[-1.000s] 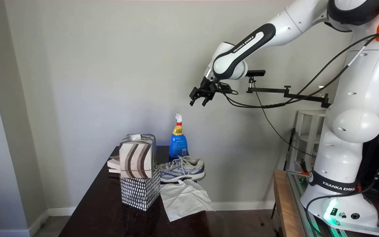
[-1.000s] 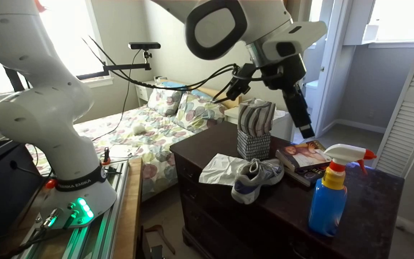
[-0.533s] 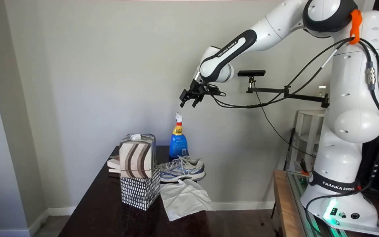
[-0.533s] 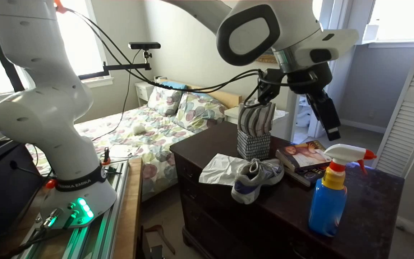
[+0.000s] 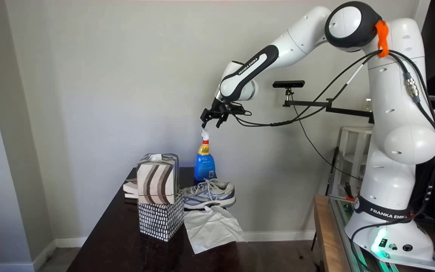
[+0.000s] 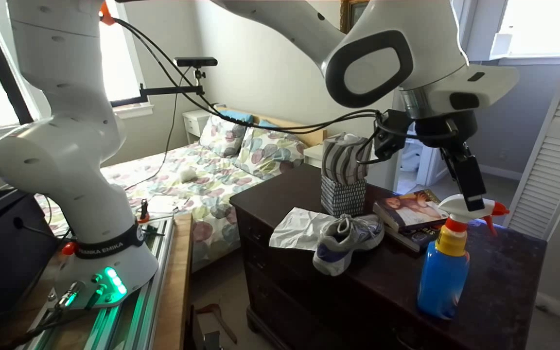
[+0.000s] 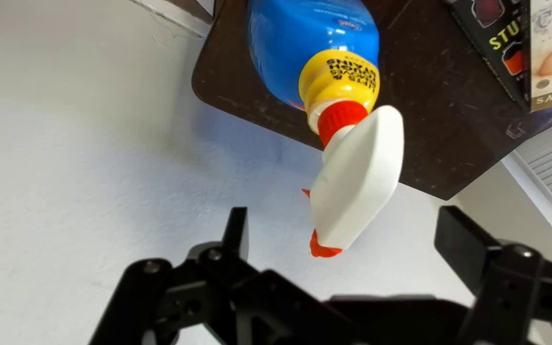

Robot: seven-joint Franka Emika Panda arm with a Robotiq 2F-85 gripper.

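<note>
One spray bottle [image 6: 447, 257], one shoe [image 6: 353, 243], two books [image 6: 413, 210], two boxes [image 6: 343, 195], one white sheet [image 6: 299, 228].

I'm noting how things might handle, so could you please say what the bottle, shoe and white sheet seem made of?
Bottle: likely plastic, smooth and glossy, from its bright highlights.
Shoe: probably fabric or mesh with synthetic trim, mostly matte by its dull shading.
Sheet: matte, paper or thin cloth; its creases suggest paper.

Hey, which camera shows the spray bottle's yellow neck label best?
The wrist view: the yellow label is large there, with words like "TOUGH STAINS" legible, though upside down. Both exterior views show it only as a small yellow band on the spray bottle, with no readable words.
</note>
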